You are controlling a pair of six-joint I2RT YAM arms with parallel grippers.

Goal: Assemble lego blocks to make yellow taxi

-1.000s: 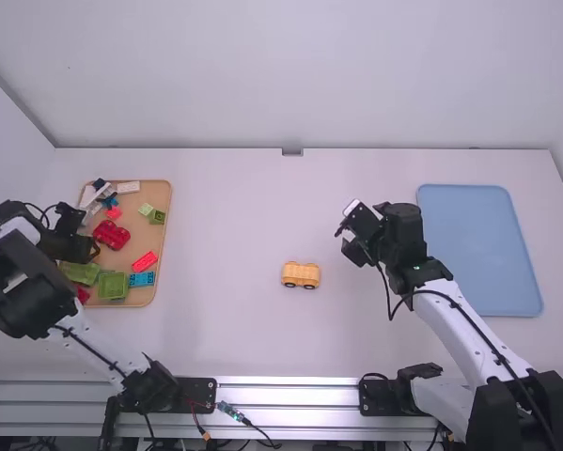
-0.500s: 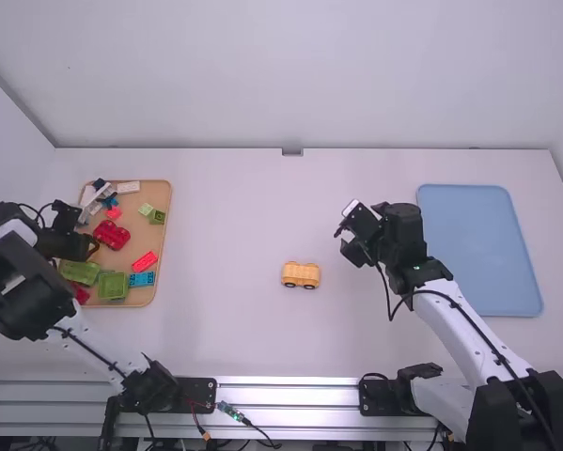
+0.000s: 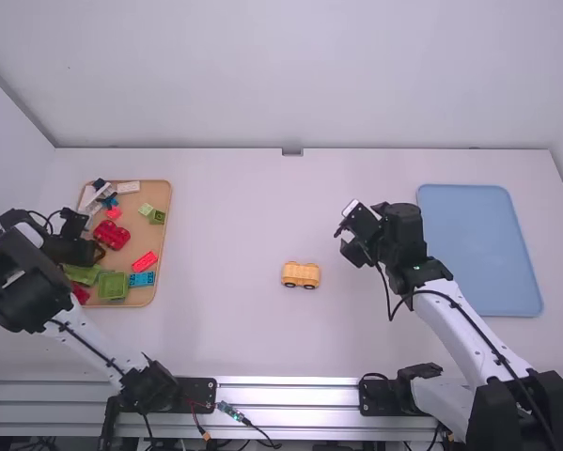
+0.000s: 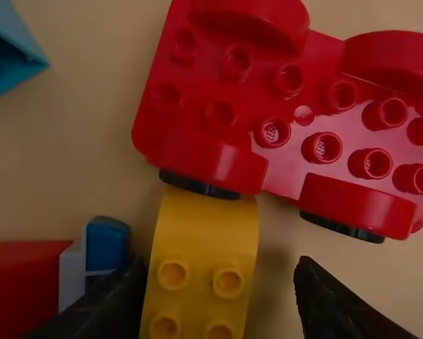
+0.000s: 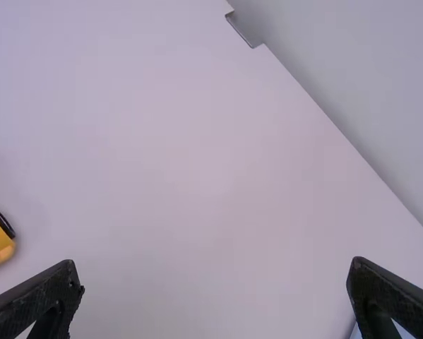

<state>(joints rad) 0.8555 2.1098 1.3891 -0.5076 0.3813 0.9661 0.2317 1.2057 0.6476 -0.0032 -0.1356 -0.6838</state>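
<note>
Over the tray (image 3: 161, 195), the left gripper (image 3: 95, 252) has its fingers spread, one on either side of the yellow block (image 4: 197, 272), which lies on the tray just beside the red car (image 4: 303, 116), nothing clamped there! Out on the table to the right of the tray sits the yellow car (image 3: 301, 274) on its wheels, and farther right of the tray, here's the right gripper (image 3: 345, 237), fingers wide apart and empty, between the tray and the blue mat (image 3: 478, 249).
</note>
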